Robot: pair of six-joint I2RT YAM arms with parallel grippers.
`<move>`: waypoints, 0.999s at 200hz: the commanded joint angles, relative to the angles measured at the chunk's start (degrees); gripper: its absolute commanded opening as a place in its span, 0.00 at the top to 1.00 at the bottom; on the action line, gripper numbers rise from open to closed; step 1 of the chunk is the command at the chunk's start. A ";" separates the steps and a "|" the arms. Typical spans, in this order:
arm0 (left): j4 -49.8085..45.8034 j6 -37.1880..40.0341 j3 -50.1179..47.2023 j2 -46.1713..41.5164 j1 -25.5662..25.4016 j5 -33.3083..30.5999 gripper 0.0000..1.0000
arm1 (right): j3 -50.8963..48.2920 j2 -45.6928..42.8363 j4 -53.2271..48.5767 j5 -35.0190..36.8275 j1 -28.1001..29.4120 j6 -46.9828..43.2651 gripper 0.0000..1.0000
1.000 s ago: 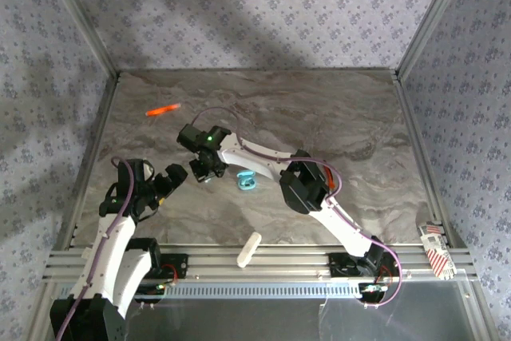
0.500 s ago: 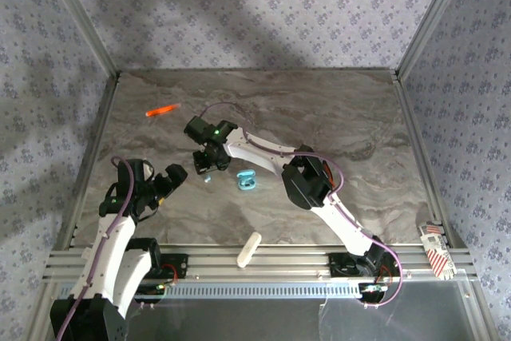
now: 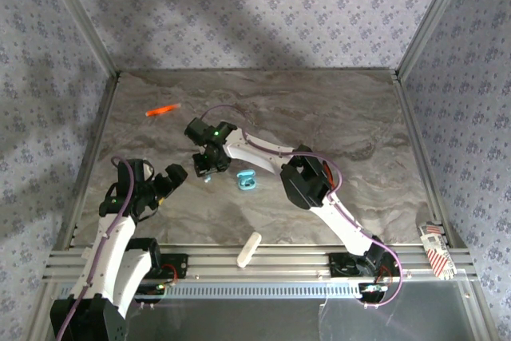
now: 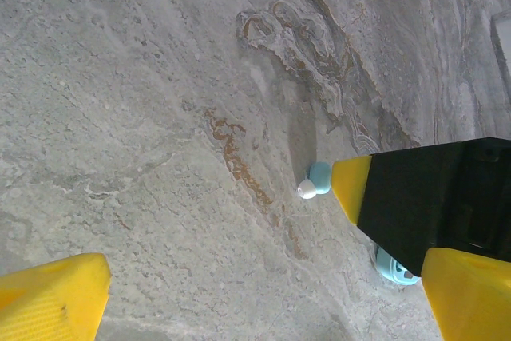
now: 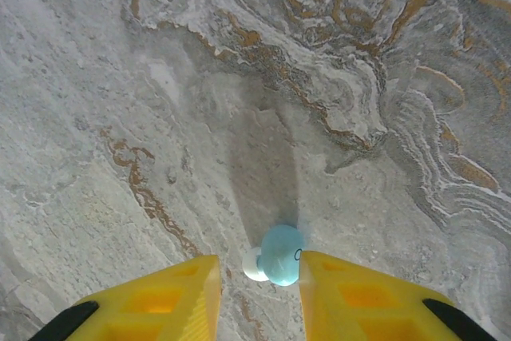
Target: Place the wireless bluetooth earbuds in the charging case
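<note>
straddling a teal earbud (image 5: 279, 255), right fingers (image 5: 168, 301) narrow yet not clamped, left fingers (image 4: 48, 301) wide, charging case (image 4: 389, 267) in plain view

You have soft, even light on the table (image 3: 335, 117), with broad dim shadows across the back wall (image 3: 239, 13). Right wrist view: sharp focus; the earbud (image 5: 281, 255) casts a faint shadow up-frame.
</note>
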 commanded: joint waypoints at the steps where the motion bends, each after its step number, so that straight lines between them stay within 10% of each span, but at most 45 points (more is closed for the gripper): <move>1: -1.37 0.89 -0.21 0.05 0.52 0.04 0.00 | -0.66 1.55 -1.02 -0.96 -0.36 0.95 0.67; 200: -1.27 1.04 -0.21 0.11 0.46 0.22 0.00 | -0.24 5.28 0.61 -3.88 -1.39 2.25 0.70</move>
